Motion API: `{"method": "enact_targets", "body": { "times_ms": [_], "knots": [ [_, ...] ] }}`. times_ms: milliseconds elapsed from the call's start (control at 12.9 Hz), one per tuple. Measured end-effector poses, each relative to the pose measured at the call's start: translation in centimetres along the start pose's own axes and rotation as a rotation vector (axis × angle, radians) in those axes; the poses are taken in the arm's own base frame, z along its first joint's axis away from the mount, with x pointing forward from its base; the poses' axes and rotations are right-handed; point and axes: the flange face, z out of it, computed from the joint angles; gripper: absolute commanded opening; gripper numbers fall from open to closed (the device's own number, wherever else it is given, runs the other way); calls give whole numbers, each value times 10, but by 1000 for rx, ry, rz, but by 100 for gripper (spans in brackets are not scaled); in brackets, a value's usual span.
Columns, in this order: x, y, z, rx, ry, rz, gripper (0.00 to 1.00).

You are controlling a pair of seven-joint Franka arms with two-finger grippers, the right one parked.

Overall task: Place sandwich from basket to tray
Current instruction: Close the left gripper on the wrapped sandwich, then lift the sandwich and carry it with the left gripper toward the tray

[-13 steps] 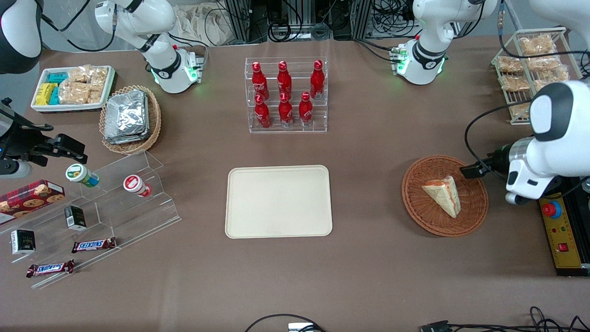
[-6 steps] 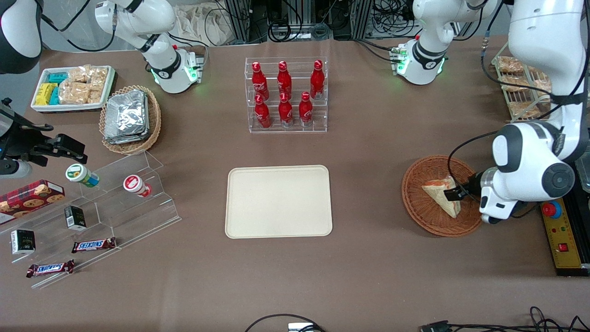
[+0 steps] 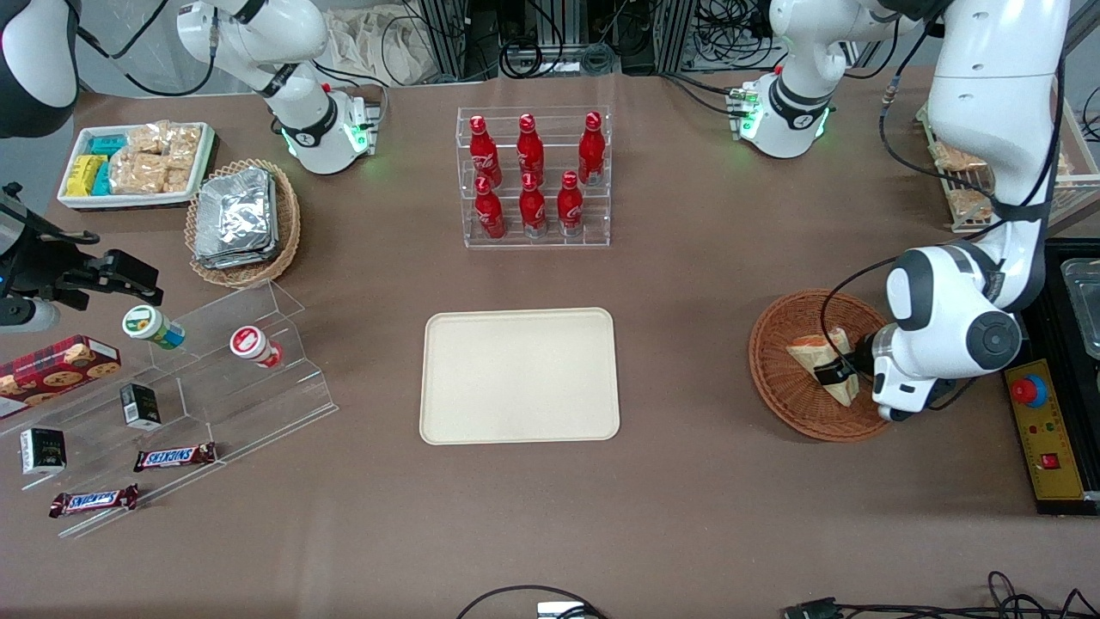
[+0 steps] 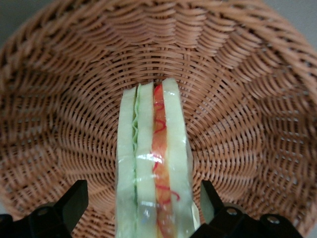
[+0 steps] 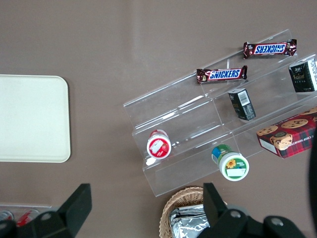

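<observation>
The sandwich (image 3: 812, 359) is a pale bread wedge with an orange-red and green filling, lying in the round reddish-brown wicker basket (image 3: 782, 391) toward the working arm's end of the table. In the left wrist view the sandwich (image 4: 154, 168) stands edge-on in the basket (image 4: 237, 79). My left gripper (image 3: 838, 363) is down in the basket, open, with one finger on each side of the sandwich (image 4: 143, 210) and a gap on both sides. The cream-beige tray (image 3: 519, 376) lies flat mid-table, with nothing on it; it also shows in the right wrist view (image 5: 30, 118).
A clear rack of red bottles (image 3: 533, 176) stands farther from the camera than the tray. A black and yellow control box (image 3: 1050, 430) lies beside the basket at the table's end. A wire rack of snack packets (image 3: 962, 185) stands farther back. Clear stepped shelves (image 3: 198, 378) with snacks lie toward the parked arm's end.
My left arm has come down into the basket. The gripper went from above the basket to straddling the sandwich. The sandwich has not moved.
</observation>
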Motion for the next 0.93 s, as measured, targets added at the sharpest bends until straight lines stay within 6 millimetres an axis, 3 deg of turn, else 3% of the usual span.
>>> {"method": "enact_targets", "body": {
  "times_ms": [155, 233, 310, 466, 621, 931],
  "knots": [
    [-1, 0, 12, -11, -21, -17, 26],
    [-1, 0, 15, -14, -26, -21, 8],
    [-1, 0, 15, -18, -27, -24, 0],
    [-1, 3, 9, -27, -20, -22, 0],
    [-7, 12, -14, -35, -18, 0, 0],
    [-43, 59, -119, -42, -54, 242, 0]
  ]
}}
